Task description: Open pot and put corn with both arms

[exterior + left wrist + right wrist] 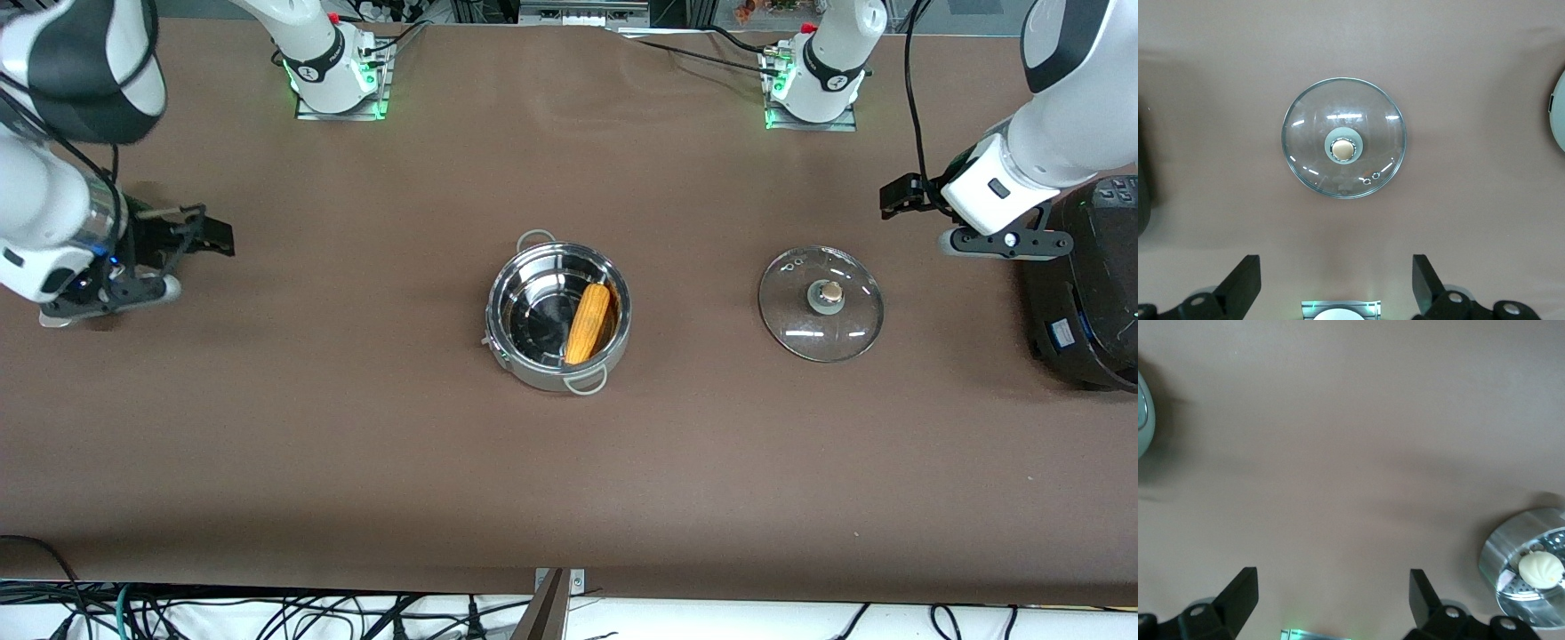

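Note:
The steel pot [536, 311] stands open in the middle of the table. The yellow-orange corn [589, 323] lies inside it, leaning against the wall. The glass lid [821, 303] with its tan knob lies flat on the table toward the left arm's end, apart from the pot. My left gripper [900, 196] is open and empty, up over the table close to the lid; its wrist view shows the lid [1343, 138] out past the open gripper [1336, 280]. My right gripper [216, 237] is open and empty over the table at the right arm's end, well away from the pot [1142, 420].
A large black cooker [1089, 284] stands at the left arm's end, close under the left arm. In the right wrist view a steel steamer pot [1511, 550] holds a white bun [1540, 569]. Cables hang along the table edge nearest the front camera.

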{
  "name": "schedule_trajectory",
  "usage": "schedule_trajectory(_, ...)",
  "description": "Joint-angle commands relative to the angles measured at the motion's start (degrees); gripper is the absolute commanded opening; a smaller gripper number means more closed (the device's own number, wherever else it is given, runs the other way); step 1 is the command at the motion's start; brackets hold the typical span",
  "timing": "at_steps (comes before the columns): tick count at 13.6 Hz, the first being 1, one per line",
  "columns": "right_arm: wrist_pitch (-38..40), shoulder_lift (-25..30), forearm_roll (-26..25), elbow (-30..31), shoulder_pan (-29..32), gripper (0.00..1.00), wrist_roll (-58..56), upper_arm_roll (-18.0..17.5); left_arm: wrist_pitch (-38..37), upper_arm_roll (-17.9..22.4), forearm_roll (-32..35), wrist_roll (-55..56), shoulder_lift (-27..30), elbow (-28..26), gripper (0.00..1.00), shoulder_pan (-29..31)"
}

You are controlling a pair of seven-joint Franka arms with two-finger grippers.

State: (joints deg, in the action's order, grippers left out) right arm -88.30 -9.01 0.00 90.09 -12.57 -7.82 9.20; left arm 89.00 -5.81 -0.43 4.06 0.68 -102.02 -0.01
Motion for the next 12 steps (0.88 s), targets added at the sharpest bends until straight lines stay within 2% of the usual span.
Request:
schedule_trajectory(1, -6.1, 9.4, -1.0, 10.9, 10.9, 1.0, 4.3, -9.7, -1.2, -0.5, 1.2, 0.4, -0.6, 1.6, 1.0, 0.5)
schedule_trajectory(3, -6.3, 11.3, -0.9, 12.6, 12.0, 1.0, 4.9, -9.9, -1.2, -0.8, 1.5, 0.6, -0.5, 1.8, 1.0, 0.5)
schedule_trajectory(6, -6.2, 11.0, -1.5, 9.2, 12.3, 1.0, 4.4, -9.7, -0.9, -3.3, 6.6, -0.4, -0.7, 3.9, 1.0, 0.5)
schedule_trajectory(9, -5.4, 10.6, -2.7, 7.6, 12.3, 1.0, 4.3, -9.6, -0.5, -2.9, 5.7, -0.6, -0.6, 4.3, 1.0, 0.6)
schedule_trajectory(11, -1.1, 9.7, -2.4, 5.3, 12.4, 1.0, 4.7, -9.4, -0.8, -2.3, 5.9, -0.5, -0.5, 10.5, 1.0, 0.8)
schedule_trajectory(12, -1.0, 8.9, -2.0, 4.3, 12.5, 1.0, 4.6, -9.3, -1.3, -1.0, 4.9, -0.5, -0.4, 11.0, 1.0, 0.8)
